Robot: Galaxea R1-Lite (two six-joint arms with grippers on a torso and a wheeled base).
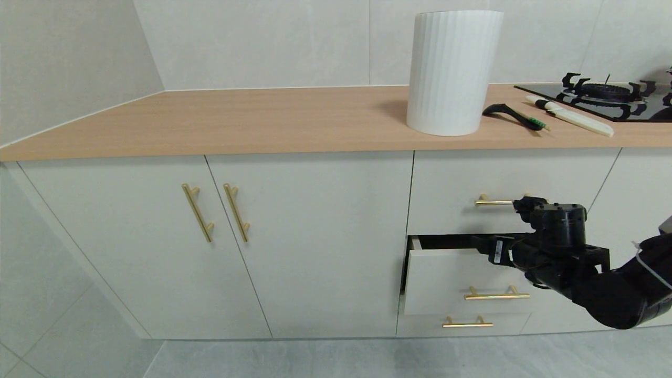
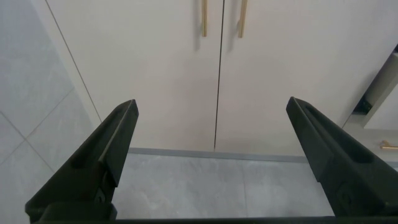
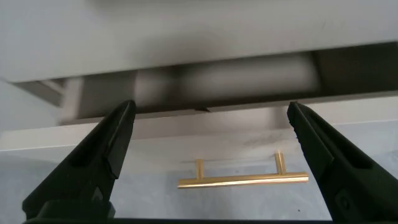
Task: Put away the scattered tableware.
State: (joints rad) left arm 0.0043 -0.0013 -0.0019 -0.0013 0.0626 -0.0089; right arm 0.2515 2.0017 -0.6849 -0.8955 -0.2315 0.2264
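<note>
Nearest, the left end effector (image 2: 211,102) hangs low with its fingers spread wide, facing the grey floor (image 2: 186,186) and the double cupboard doors (image 2: 217,62). At 4 o'clock in the head view the right end effector (image 1: 505,224) is likewise wide and holds nothing. One of its fingers is by the top drawer's handle (image 1: 493,201), the other at the dark gap above the middle drawer (image 1: 446,278), which stands partly pulled out (its brass handle (image 3: 242,180) lies just below the fingers). Farther back on the worktop (image 1: 236,121), a tall white ribbed canister (image 1: 451,73) stands at 1 o'clock. At its 3 o'clock lie a black-handled utensil (image 1: 512,114) and, beyond it, a long cream utensil (image 1: 572,116) along the near edge of the hob (image 1: 598,94).
</note>
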